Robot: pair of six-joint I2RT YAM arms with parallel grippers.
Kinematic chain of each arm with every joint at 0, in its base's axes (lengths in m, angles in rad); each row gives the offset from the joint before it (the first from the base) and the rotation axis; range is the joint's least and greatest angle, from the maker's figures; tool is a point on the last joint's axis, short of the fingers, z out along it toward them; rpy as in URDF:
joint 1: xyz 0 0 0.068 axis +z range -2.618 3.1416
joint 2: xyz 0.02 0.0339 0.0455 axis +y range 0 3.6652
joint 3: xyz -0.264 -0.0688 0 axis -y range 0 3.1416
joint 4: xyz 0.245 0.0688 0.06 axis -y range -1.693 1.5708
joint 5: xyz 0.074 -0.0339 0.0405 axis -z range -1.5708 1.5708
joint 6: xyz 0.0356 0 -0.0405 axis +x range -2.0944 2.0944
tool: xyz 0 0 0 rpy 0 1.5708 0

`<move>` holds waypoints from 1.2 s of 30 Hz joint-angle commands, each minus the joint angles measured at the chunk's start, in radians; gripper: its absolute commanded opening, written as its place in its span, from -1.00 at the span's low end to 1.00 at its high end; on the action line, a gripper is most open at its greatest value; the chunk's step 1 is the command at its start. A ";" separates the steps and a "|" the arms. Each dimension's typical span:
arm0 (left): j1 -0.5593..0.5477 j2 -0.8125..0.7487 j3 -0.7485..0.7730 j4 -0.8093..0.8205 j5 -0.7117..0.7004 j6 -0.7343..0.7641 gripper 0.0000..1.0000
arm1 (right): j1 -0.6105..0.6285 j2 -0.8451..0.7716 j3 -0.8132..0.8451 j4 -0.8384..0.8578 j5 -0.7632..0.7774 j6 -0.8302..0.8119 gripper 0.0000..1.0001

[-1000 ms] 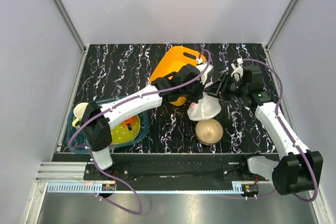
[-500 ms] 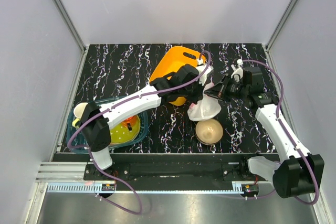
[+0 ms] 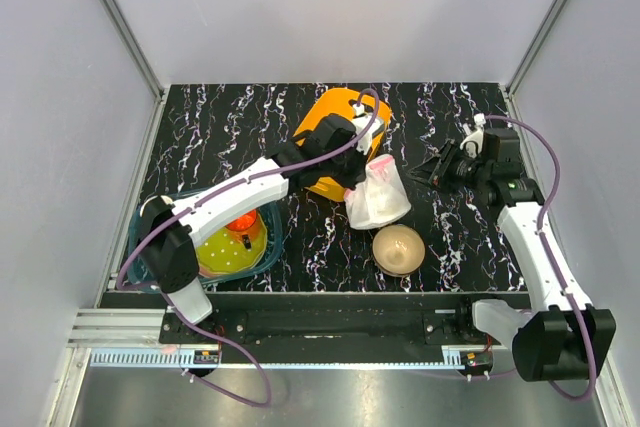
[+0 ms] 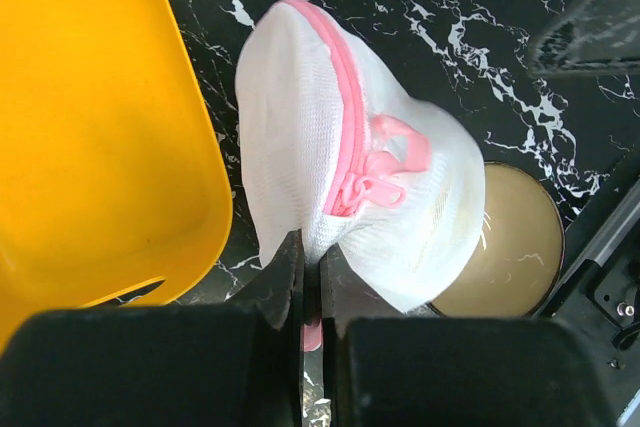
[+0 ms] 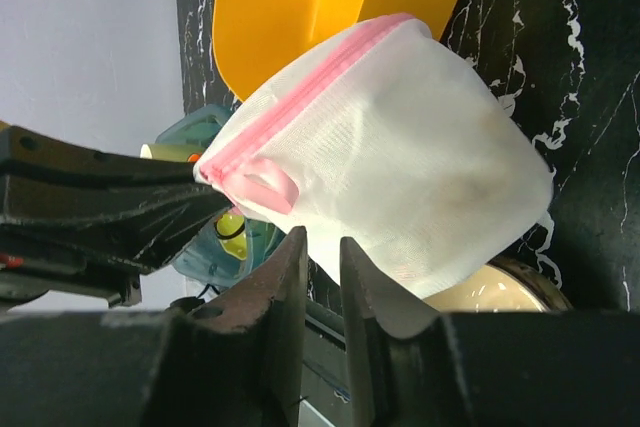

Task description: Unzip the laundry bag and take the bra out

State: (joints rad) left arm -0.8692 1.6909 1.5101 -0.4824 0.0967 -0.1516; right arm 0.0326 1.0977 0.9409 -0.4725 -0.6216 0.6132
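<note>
Now laundry bag (image 4: 350, 187) in left claw (image 4: 310, 282).

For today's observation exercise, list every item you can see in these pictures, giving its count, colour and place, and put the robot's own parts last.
laundry bag: one, white mesh with pink zipper, held up at table centre.
orange basket: one, orange, behind the bag.
tan bowl: one, tan, near the front edge, right of centre.
teal bin: one, teal, front left, holding a yellow-green dish.
table: one, black with white marbling.
left claw: one, black, shut on the bag's edge.
right claw: one, black, nearly closed, empty, right of the bag.
</note>
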 commanded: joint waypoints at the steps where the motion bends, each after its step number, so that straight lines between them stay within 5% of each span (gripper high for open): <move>1: -0.002 -0.059 0.002 0.031 -0.011 -0.002 -1.00 | 0.007 -0.090 0.055 0.003 0.042 0.020 -0.43; 5: -0.001 -0.056 0.004 0.045 0.009 -0.012 -1.00 | 0.058 -0.144 0.099 -0.032 0.100 -0.009 -0.41; 10: 0.002 -0.046 0.015 0.064 0.035 -0.012 -1.00 | 0.173 -0.113 0.141 -0.049 0.155 -0.030 -0.15; 36: 0.021 -0.020 0.047 0.073 0.084 -0.048 -1.00 | 0.271 0.116 0.116 0.156 0.074 0.016 -0.19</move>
State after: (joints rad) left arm -0.8524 1.6840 1.5108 -0.4770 0.1478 -0.1841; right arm 0.2928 1.2003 1.0580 -0.3733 -0.5121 0.6224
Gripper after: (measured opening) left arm 0.037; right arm 0.407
